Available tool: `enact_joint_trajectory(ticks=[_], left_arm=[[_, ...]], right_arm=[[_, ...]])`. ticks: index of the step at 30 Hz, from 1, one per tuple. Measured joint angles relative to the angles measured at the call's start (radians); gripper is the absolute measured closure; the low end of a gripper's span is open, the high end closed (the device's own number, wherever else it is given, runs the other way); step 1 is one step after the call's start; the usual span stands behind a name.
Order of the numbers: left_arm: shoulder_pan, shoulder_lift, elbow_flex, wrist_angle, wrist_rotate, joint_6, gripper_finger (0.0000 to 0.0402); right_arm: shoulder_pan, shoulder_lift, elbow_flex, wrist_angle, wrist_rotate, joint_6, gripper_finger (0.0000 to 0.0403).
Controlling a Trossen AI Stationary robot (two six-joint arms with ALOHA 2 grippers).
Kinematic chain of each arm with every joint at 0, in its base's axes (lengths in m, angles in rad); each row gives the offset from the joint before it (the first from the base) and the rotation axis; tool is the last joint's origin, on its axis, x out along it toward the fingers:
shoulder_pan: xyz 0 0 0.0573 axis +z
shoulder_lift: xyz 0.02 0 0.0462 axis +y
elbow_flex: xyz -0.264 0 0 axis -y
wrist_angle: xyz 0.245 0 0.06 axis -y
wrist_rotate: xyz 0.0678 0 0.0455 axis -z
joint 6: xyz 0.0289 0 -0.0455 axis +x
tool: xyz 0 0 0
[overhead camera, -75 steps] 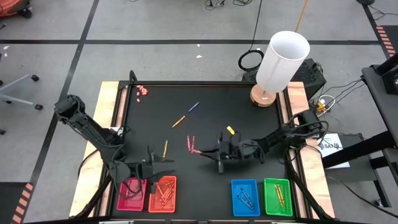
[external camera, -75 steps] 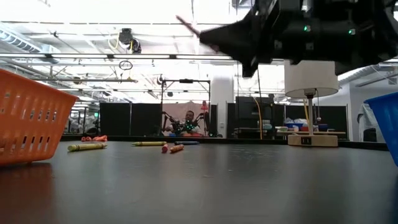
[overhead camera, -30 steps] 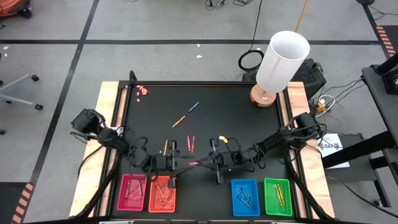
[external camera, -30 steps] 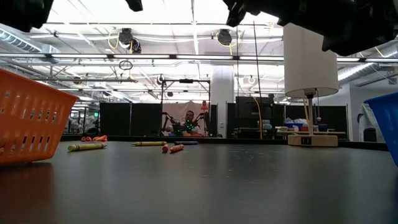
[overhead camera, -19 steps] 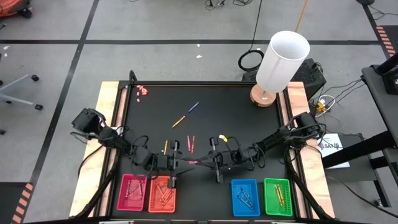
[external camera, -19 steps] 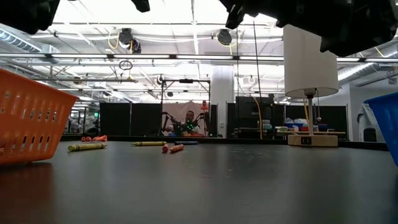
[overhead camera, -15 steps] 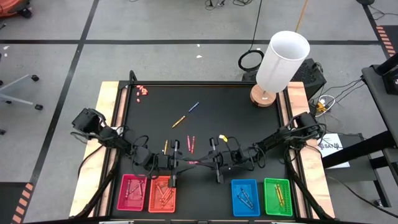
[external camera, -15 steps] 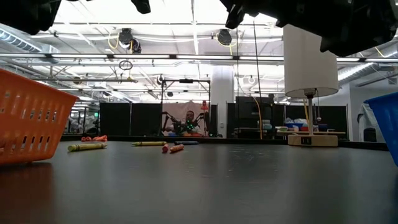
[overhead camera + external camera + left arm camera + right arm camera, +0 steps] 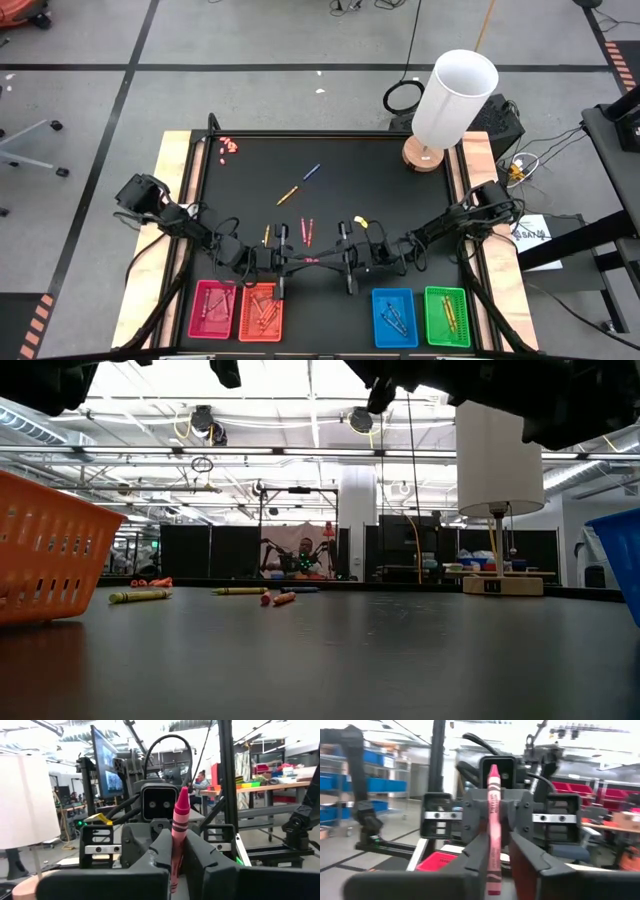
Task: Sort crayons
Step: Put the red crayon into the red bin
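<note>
Pink crayon (image 9: 311, 260) bridged between two grippers above the black bench (image 9: 400, 200).

In the high view, the crayon lies level, long axis nine-to-three, just beyond the orange tray (image 9: 262, 310). The left gripper (image 9: 286, 261) clamps its nine o'clock end: in the left wrist view its fingers (image 9: 162, 855) press the paper-wrapped stick, whose waxy cone tip points to the top of the picture. The right gripper (image 9: 338, 260) meets the three o'clock end; its fingers (image 9: 477, 852) flank the stick, but whether they still grip I cannot tell. Loose crayons (image 9: 297, 186) lie slanted at twelve o'clock from the pair; others fill the slatted plastic trays.
</note>
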Motion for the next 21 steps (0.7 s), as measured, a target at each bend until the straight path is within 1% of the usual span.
enact_joint_trajectory(ticks=[2,6,10,15,19,21], left_arm=[[-0.001,0.000,0.000,-0.008,-0.002,0.000,0.0375],[-0.002,0.000,0.000,-0.011,-0.002,-0.007,0.0371],[-0.004,0.000,0.000,-0.036,0.000,-0.041,0.0370],[-0.011,0.000,0.000,-0.069,0.000,-0.101,0.0369],[-0.030,0.000,0.000,-0.074,-0.004,-0.104,0.0369],[-0.039,0.000,0.000,-0.075,-0.025,-0.103,0.0369]], right_arm=[[0.005,0.000,0.000,-0.008,0.015,-0.005,0.0304],[0.019,-0.006,0.000,-0.030,0.083,-0.006,0.0242],[0.036,-0.029,0.000,-0.090,0.118,0.012,0.0199],[0.053,-0.083,0.000,-0.221,0.113,0.074,0.0173],[0.068,-0.109,-0.001,-0.342,0.111,0.133,0.0170],[0.076,-0.117,-0.001,-0.385,0.111,0.151,0.0172]])
